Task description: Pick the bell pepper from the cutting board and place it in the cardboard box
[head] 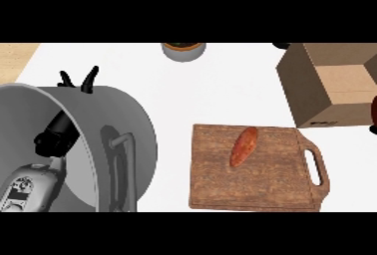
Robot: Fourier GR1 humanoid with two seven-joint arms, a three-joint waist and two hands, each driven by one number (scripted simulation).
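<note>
- We see the orange-red, elongated bell pepper (244,146) lying on the brown wooden cutting board (273,182), on the board's far half and a little left of its middle, its length tilted with the upper end leaning right.
- Nothing touches the pepper, and it rests well apart from the one hand we can make out.
- The board sits flat on the white counter top (221,89), its looped handle pointing right.
- The brown cardboard box (313,84) stands just beyond the board's far right corner. Its top is open, and we cannot tell whether box and board touch.
- The left hand (90,80) shows at the upper left, above the wide grey forearm (110,129) that fills the left side of the view.
- Its black fingers stand straight and spread apart, pointing away from us, with nothing between them.
- A small grey round pot (182,54) with a dark inside stands at the far edge of the counter, well left of the box.
- A dark reddish shape (373,110) cuts the right edge beside the box, and we cannot tell what it is.
</note>
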